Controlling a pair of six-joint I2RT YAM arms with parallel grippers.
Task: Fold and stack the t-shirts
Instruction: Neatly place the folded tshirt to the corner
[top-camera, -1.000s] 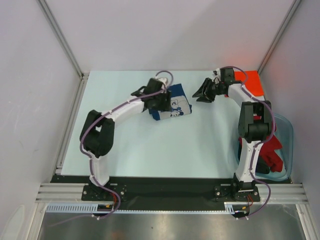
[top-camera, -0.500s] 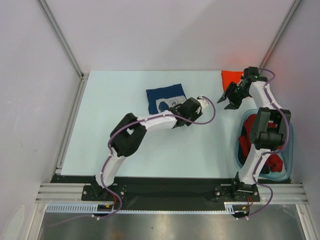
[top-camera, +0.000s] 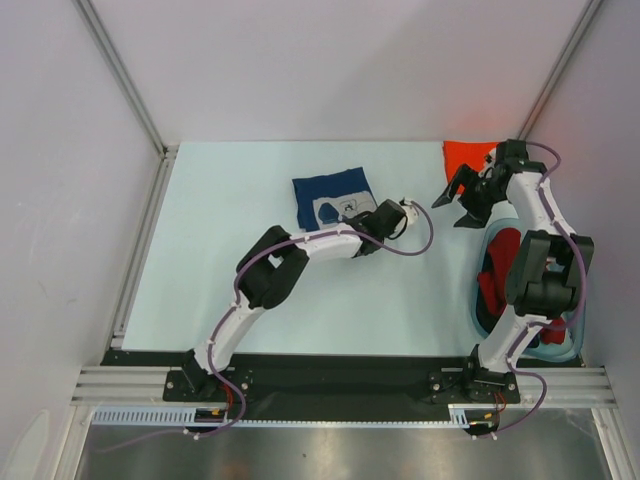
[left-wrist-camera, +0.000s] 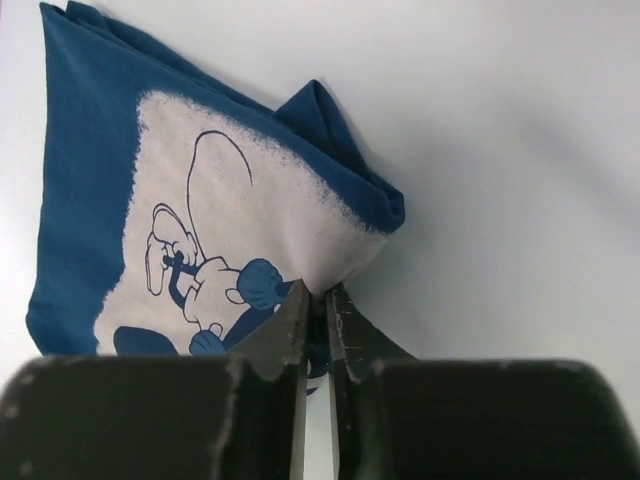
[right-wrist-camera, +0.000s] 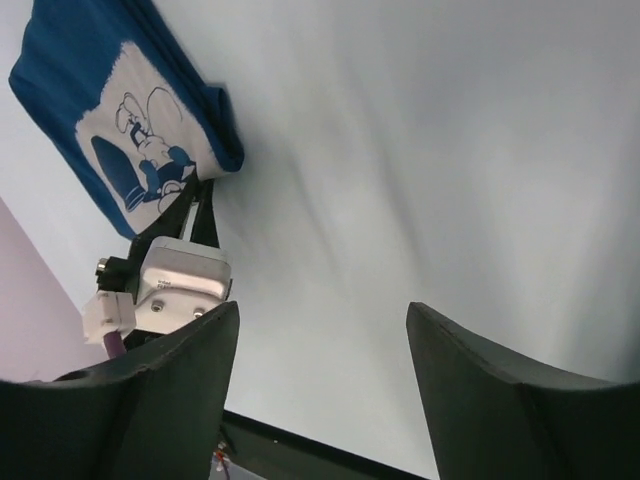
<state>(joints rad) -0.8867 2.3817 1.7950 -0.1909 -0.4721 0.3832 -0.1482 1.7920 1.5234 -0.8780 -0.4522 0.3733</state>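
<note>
Two fingers of my left gripper (left-wrist-camera: 318, 292) are drawn almost together on the near corner of the folded navy blue cloth t-shirt with the white cartoon print (left-wrist-camera: 200, 230), with only a sliver of gap between them. I judge this is the grab before carrying the shirt to a stack. To do it well I want every layer of that corner in the bite, then a low, slow lift, or the fold may fall open.

My right gripper (right-wrist-camera: 320, 315) hangs to the right of the navy shirt, jaws wide apart and holding nothing. Farther right of the navy shirt lies the bright orange cloth t-shirt (top-camera: 462, 155), partly hidden behind my right arm (top-camera: 535, 215). The clear bluish plastic tub (top-camera: 576, 325) sits right of the navy shirt on its near side and holds red cloth (top-camera: 492, 288). My arm covers the rest of what is in it. How many layers I have caught, I cannot tell.
</note>
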